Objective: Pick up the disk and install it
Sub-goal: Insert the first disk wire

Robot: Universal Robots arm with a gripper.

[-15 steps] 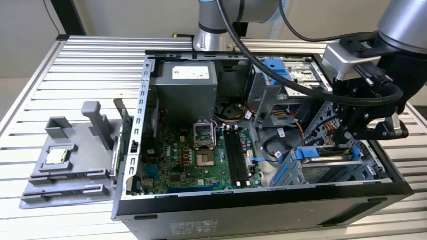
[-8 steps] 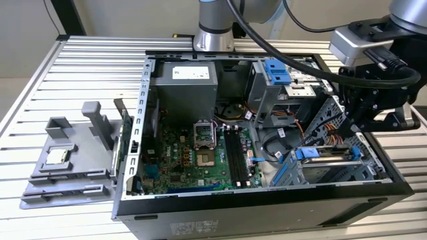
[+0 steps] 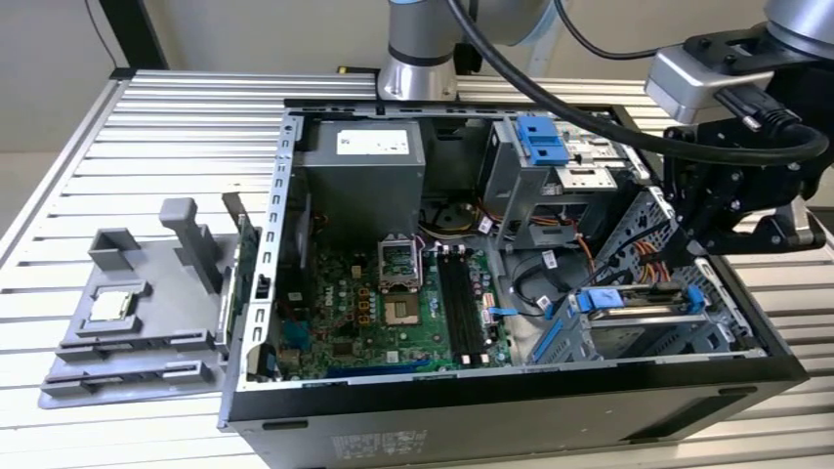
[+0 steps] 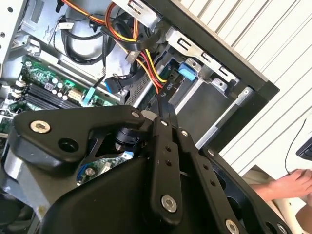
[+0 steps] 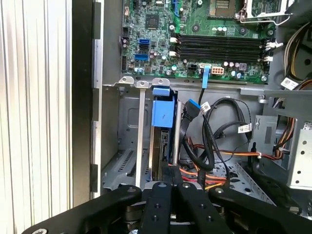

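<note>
Where the tool point(image 5: 172, 171) hangs over the drive bay point(image 5: 127, 146) of the open computer case point(image 3: 521, 396), its two black fingers point(image 5: 158, 204) lie pressed together, with their tips low over the bay's opening. Right at those tips sits the disk point(image 5: 162, 109), standing on its edge in the bay, so from the first wrist view it reads as a narrow strip. A dark upper edge leads away from the tips to a bright blue tab, and I cannot tell whether the tips touch that edge. Its long axis runs from the tool toward the motherboard point(image 5: 195, 24), with the blue tab end pointing at the board's edge. In the exterior view the same axis lies along the case's near wall, with blue plastic at both ends, in the near corner of the case toward the exterior view's right. Just beside the disk, black cables point(image 5: 186, 136) and red, orange and yellow wires point(image 5: 229, 155) loop through the bay. Beyond them the green motherboard lies flat with its black memory slots point(image 5: 219, 46). Farther off in the exterior view, another blue bracket point(image 3: 537, 142) stands in the upper cage. A grey fixture point(image 3: 131, 342) carrying a small silver chip point(image 3: 111, 305) rests on the slatted bench point(image 3: 170, 117) toward the exterior view's left. A person's hand point(image 4: 292, 184) shows past the case in the second wrist view.
</note>
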